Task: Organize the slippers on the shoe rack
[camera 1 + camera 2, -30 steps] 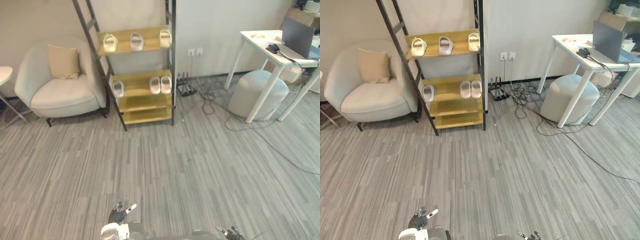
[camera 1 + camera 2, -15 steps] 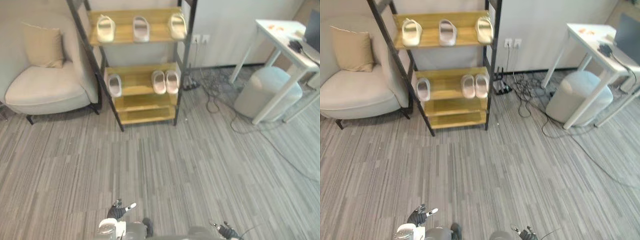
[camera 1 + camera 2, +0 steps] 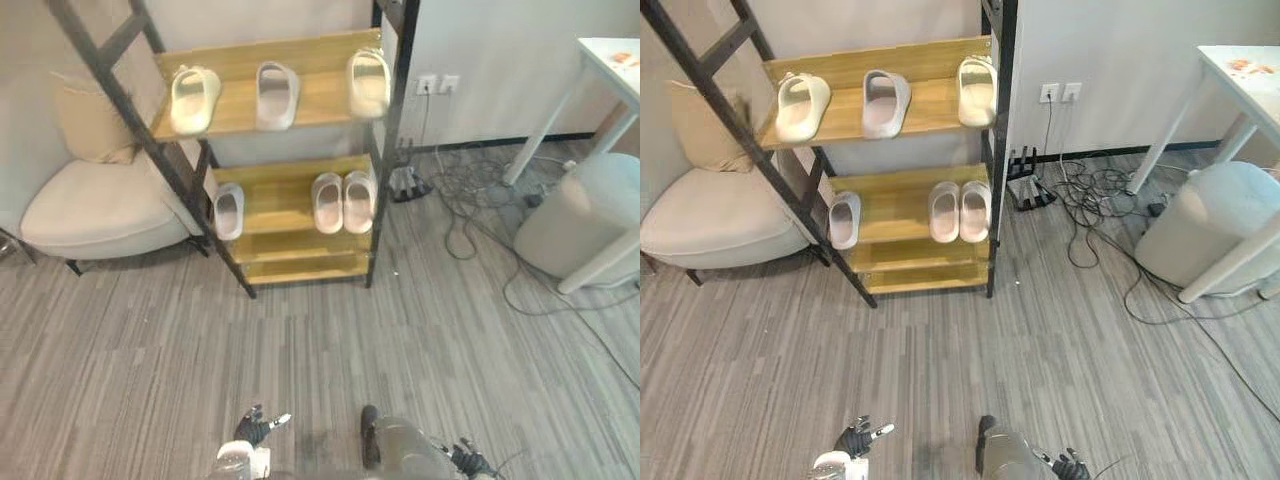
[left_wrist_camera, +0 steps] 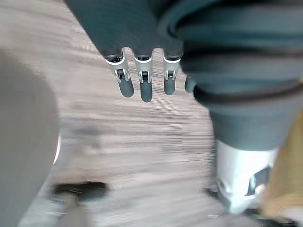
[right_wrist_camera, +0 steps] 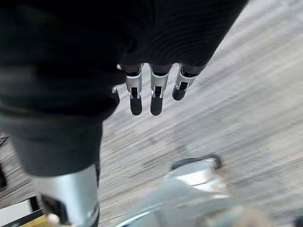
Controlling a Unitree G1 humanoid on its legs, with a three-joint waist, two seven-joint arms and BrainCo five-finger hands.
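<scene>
In the upper middle of the frame, the shoe rack (image 3: 275,190) holds six slippers (image 3: 276,95): three spread along the top shelf, and below them a pair (image 3: 343,201) and a single (image 3: 228,210). The matching looks undone. At the bottom edge, the left hand (image 3: 256,427) and right hand (image 3: 466,459) hang empty, fingers straight.

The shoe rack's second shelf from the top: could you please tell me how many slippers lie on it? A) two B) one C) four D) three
D: on that shelf a lone slipper lies at the left and a pair of slippers sits side by side at the right.
</scene>
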